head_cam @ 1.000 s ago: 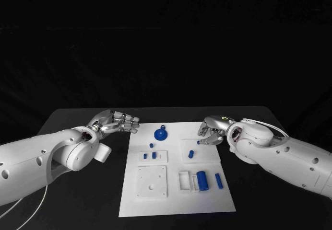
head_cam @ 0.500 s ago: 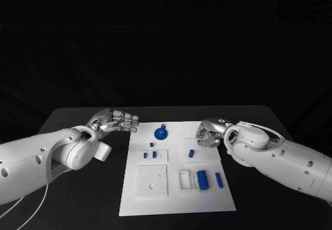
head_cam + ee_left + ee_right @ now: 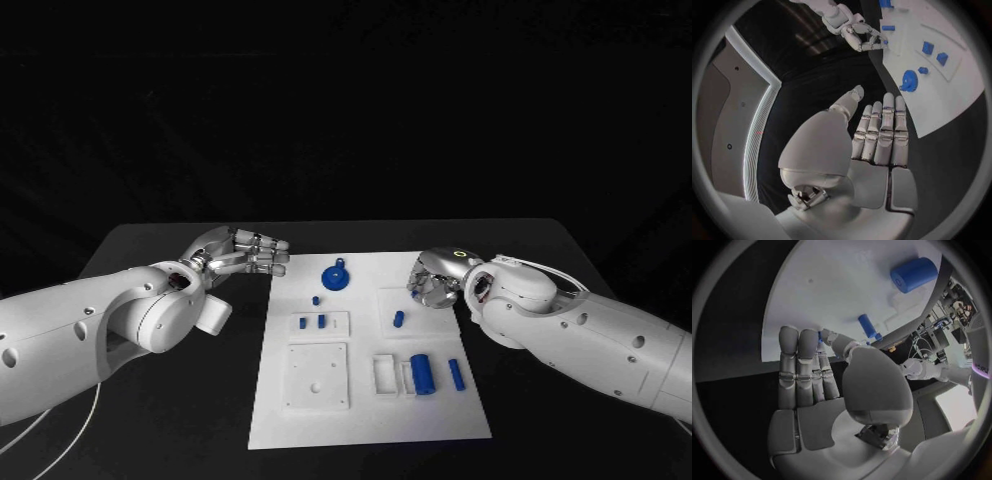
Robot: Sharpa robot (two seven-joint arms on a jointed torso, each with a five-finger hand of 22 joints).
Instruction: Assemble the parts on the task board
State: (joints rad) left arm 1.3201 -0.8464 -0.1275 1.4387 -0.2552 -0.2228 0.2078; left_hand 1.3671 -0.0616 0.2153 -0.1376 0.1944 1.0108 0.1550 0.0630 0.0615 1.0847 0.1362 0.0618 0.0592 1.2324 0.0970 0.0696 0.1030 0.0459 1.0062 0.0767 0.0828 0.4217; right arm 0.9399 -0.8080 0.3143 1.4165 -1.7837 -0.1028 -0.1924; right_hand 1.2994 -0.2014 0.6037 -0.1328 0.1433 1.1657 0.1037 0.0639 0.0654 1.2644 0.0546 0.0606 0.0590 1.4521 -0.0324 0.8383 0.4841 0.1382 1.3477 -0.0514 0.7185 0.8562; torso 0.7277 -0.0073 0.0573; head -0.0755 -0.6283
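White is the task board [image 3: 368, 400] we see from the head, its blue parts [image 3: 420, 375] spread over it. Our left hand [image 3: 248, 254] hovers off its far corner, holding nothing. Our right hand [image 3: 437, 281] curls at the opposite edge (whether it pinches anything, we cannot tell). At the left wrist, fingers [image 3: 882, 132] lie pressed together, the round part [image 3: 909, 80] beyond the fingertips.
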